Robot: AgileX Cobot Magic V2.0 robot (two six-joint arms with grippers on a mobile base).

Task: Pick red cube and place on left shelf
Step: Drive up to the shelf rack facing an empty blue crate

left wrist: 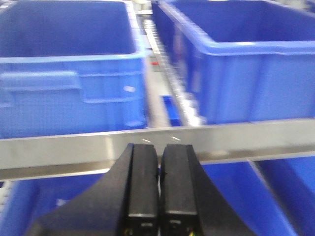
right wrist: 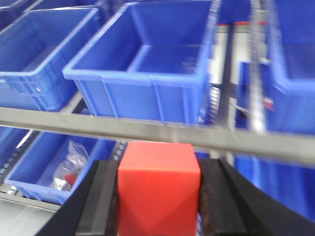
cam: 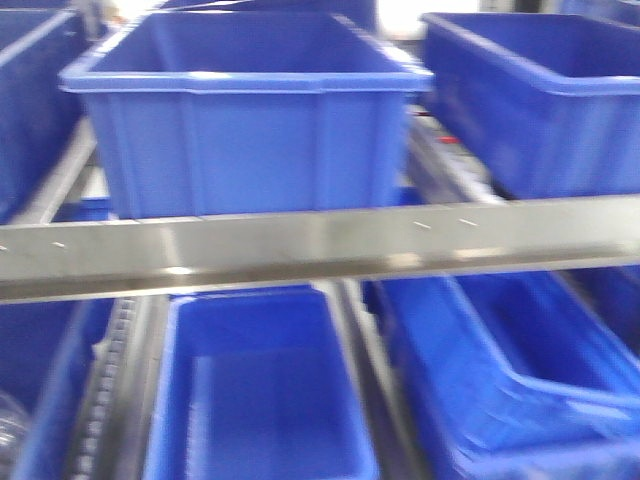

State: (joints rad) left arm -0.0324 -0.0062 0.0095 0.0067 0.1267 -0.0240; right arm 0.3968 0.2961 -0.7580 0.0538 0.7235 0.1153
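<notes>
In the right wrist view the red cube (right wrist: 158, 189) sits between the two black fingers of my right gripper (right wrist: 158, 196), which is shut on it. It hangs just before the steel rail (right wrist: 206, 135) of the left shelf, with a deep-blue crate (right wrist: 147, 64) behind the rail. My left gripper (left wrist: 159, 187) is shut with nothing in it, its fingers pressed together in front of the shelf's steel rail (left wrist: 59, 150). Neither gripper shows in the front view, where the same rail (cam: 300, 245) crosses below a blue crate (cam: 250, 120).
Blue crates line the rack above and below the rail: two (left wrist: 69, 69) (left wrist: 236, 59) ahead of the left gripper, others (cam: 260, 390) (cam: 540, 100) in the front view. A lower crate holds a clear plastic bag (right wrist: 69, 167) of small parts. Roller tracks (right wrist: 231, 73) run between crates.
</notes>
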